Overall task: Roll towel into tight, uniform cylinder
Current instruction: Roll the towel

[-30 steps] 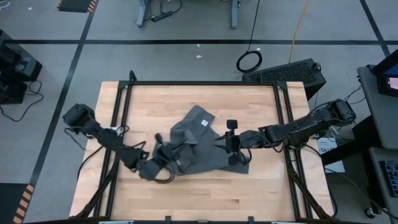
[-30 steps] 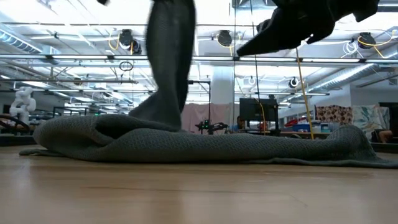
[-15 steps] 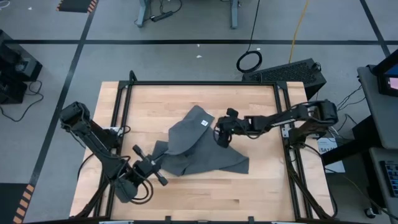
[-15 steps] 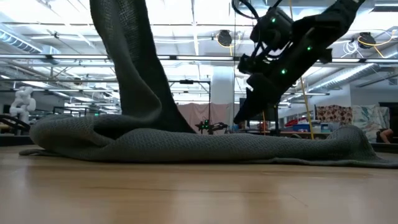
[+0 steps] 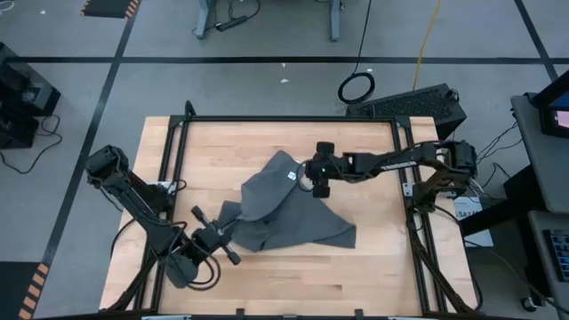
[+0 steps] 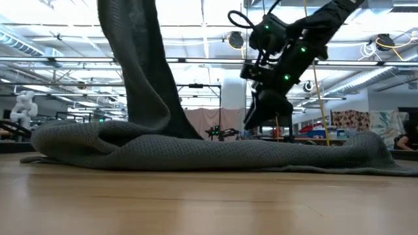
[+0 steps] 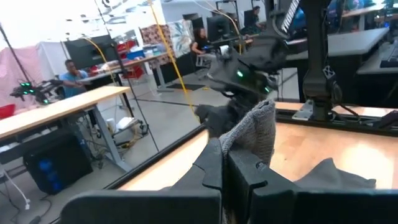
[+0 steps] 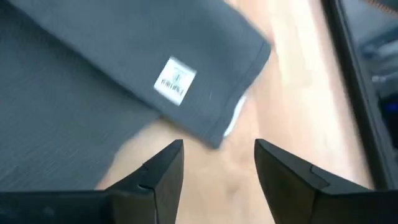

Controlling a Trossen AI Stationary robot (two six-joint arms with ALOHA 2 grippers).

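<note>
The dark grey towel (image 5: pixel 284 209) lies crumpled on the wooden table, mostly flat (image 6: pixel 196 153). Its far corner with the small white tag (image 5: pixel 291 175) rests on the wood and also shows in the right wrist view (image 8: pixel 174 81). My left gripper (image 5: pixel 218 240) is shut on the towel's left part and holds it up; a strip of cloth (image 6: pixel 137 65) rises from the table out of the low view's top. My right gripper (image 5: pixel 313 182) is open and empty, just right of the tagged corner. Its fingers (image 8: pixel 217 162) stand over bare wood beside the towel's hem. My left gripper pinches a bunched edge of the towel (image 7: pixel 252 134) between its two fingers; a tuft of cloth sticks out past the fingertips. That part is lifted clear. The cloth runs down from it to the rest of the towel, which lies on the table.
A black metal frame (image 5: pixel 289 119) runs around the table top. Bare wood lies along the far edge and the near edge (image 5: pixel 293 284). Beyond the table, people sit at desks (image 7: pixel 71 78).
My left gripper has gone up and toward the table's near left corner with its part of the towel, drawing a strip of cloth up higher. My right gripper has gone down and toward the far edge, from over the towel's right part to the tagged corner.
</note>
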